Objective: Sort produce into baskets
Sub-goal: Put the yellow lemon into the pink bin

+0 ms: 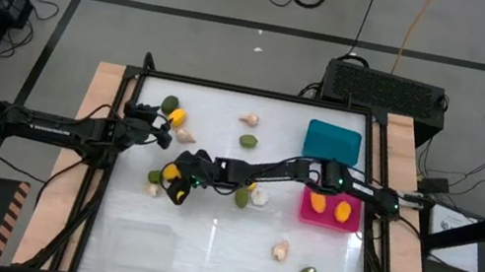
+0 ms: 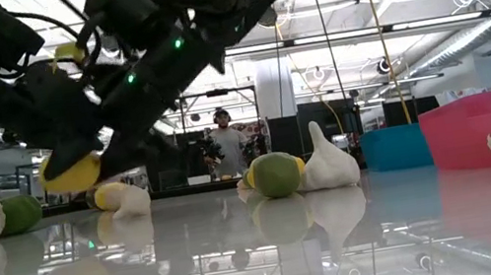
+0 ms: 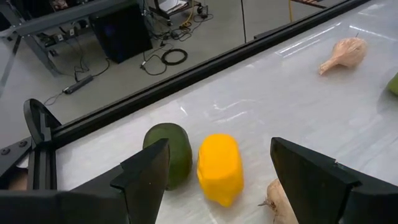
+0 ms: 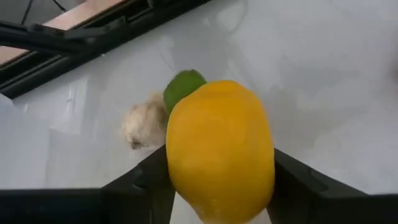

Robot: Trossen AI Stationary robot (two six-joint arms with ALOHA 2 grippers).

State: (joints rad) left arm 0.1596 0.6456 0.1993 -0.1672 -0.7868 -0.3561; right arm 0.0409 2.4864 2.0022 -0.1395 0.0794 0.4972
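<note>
High view: the right gripper [image 1: 176, 182] reaches far across the white table [image 1: 202, 249] to its left-centre part, and between its fingers sits a yellow fruit [image 1: 172, 173] — the right wrist view shows that same yellow fruit [image 4: 219, 149] filling the gap, a dark finger [image 4: 140, 180] pressed to each side, so the hand is closed on it. In the low view the fruit [image 2: 71, 172] hangs just above the tabletop in that grip. Just beside it lie a lime [image 1: 154, 177] and a garlic bulb [image 1: 154, 190], which the right wrist view shows behind the fruit. The left gripper [image 1: 167, 128] hovers near the table's far-left part with its fingers spread wide and holding nothing; the left wrist view shows another yellow fruit [image 3: 219, 168] and a dark green lime [image 3: 169, 152] side by side on the table beyond its fingers. The magenta basket [image 1: 327, 223] at the right edge holds two yellow pieces, and the teal basket [image 1: 333, 139] stands just behind it. The clear basket [image 1: 140, 243] sits near the front left. More limes and garlic bulbs lie scattered over the table — one lime [image 1: 242, 196] and a garlic [image 1: 259, 196] touch near the middle
</note>
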